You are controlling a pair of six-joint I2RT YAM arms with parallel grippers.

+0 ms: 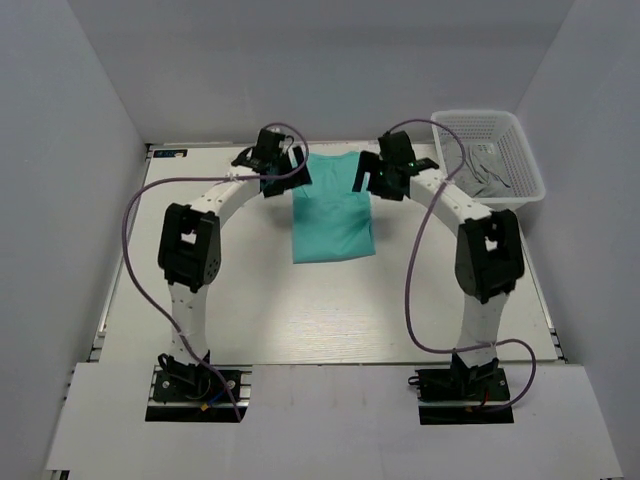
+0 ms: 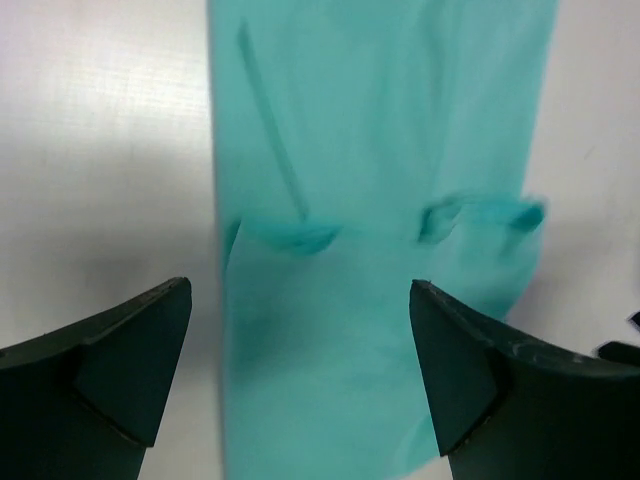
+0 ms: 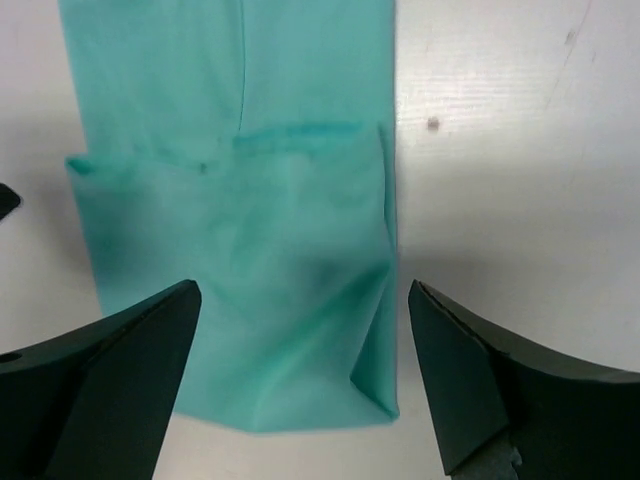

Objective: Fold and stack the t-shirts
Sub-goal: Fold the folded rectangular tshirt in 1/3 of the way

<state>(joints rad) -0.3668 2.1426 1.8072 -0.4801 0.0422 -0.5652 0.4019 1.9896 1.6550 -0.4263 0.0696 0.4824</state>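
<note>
A turquoise-green t-shirt (image 1: 332, 215) lies flat on the table, folded into a short rectangle with its sleeves tucked in. My left gripper (image 1: 293, 178) hovers over the rectangle's far left corner and my right gripper (image 1: 368, 180) over its far right corner. In the left wrist view the t-shirt (image 2: 380, 150) runs away from the left gripper (image 2: 300, 300), whose jaws stand wide apart with the cloth's left edge and bare table below them. In the right wrist view the right gripper (image 3: 303, 295) is just as wide, above the t-shirt's (image 3: 230, 230) creased end. Neither holds anything.
A white mesh basket (image 1: 520, 150) stands at the back right corner of the pale table (image 1: 330, 320), with pale cloth inside. White walls close in the left, right and far sides. Purple cables loop off both arms.
</note>
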